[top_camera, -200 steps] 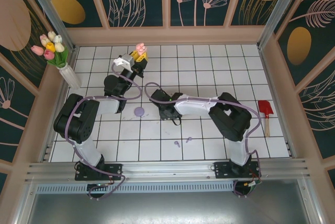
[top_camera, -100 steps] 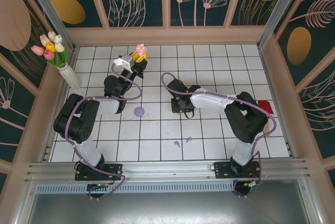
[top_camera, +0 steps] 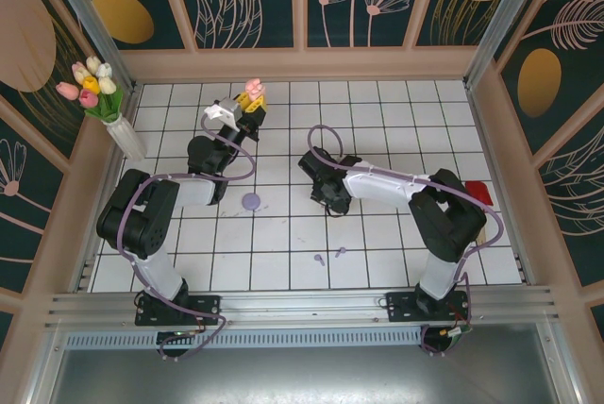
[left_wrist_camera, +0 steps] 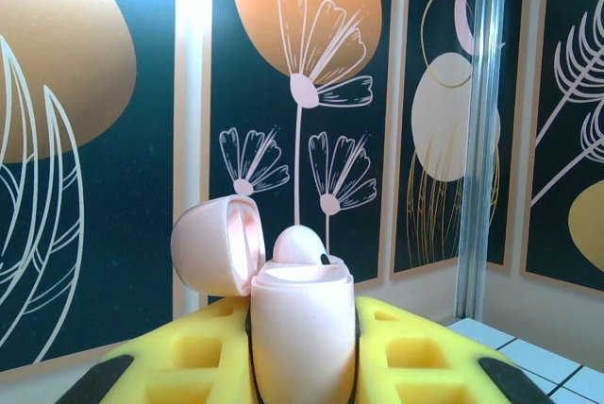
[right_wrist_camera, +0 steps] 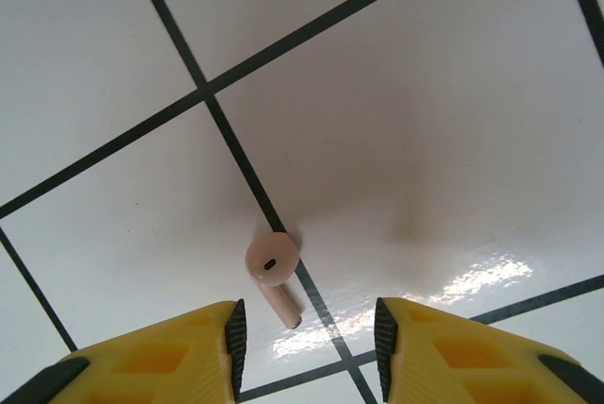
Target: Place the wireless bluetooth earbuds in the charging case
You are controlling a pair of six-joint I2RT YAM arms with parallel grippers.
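Observation:
My left gripper (top_camera: pixel 250 102) is raised at the back left, shut on a pale pink charging case (left_wrist_camera: pixel 302 338) held upright between its yellow fingers (left_wrist_camera: pixel 189 359). The case's lid (left_wrist_camera: pixel 217 244) is swung open to the left, and one pink earbud (left_wrist_camera: pixel 300 245) sits in the case. My right gripper (right_wrist_camera: pixel 307 338) hangs open just above the tiles near mid-table, a second pink earbud (right_wrist_camera: pixel 272 262) lying on a tile line between and just beyond its fingertips, untouched. Two lilac earbuds (top_camera: pixel 319 258) (top_camera: pixel 341 252) lie on the tiles nearer the front. A lilac case (top_camera: pixel 251 201) rests left of my right gripper (top_camera: pixel 332 201).
A white vase of tulips (top_camera: pixel 123 135) stands at the table's left edge. A red spatula (top_camera: pixel 481 196) lies near the right edge, partly behind my right arm. Wooden walls border the tiled table (top_camera: pixel 425 121) on three sides.
My right arm has swung to the right, away from the lilac case, and now hovers over the pink earbud on the tiles. The left arm and pink case have stayed still.

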